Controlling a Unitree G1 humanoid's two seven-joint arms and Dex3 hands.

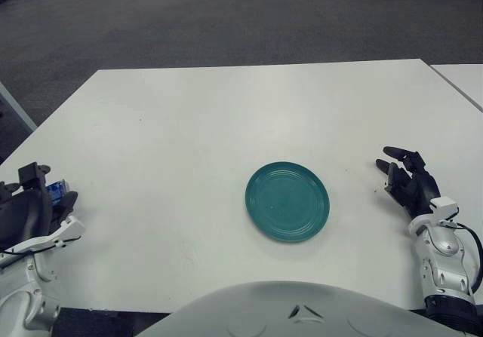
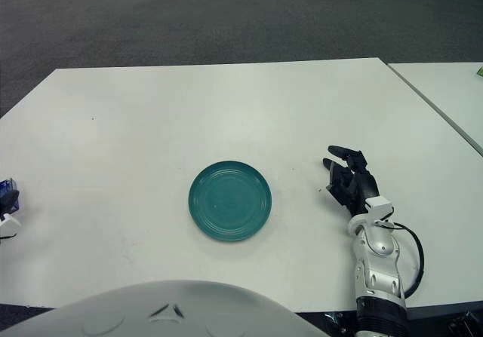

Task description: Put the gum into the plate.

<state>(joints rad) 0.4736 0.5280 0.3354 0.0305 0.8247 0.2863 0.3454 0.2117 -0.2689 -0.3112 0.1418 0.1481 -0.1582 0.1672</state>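
Gripping a small blue gum pack [image 1: 57, 191] between curled fingers, left hand [image 1: 30, 210] sits far left of round teal plate [image 1: 287, 201]; right hand [image 1: 408, 180] loosely open, holding nothing.

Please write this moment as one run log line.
left hand: shut on gum, table's left edge | plate: empty | right hand: open, right of plate

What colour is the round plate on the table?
Teal green, with faint concentric rings; the round plate shows best in the left eye view.

No text, label, brand, number or sign can be read anywhere.
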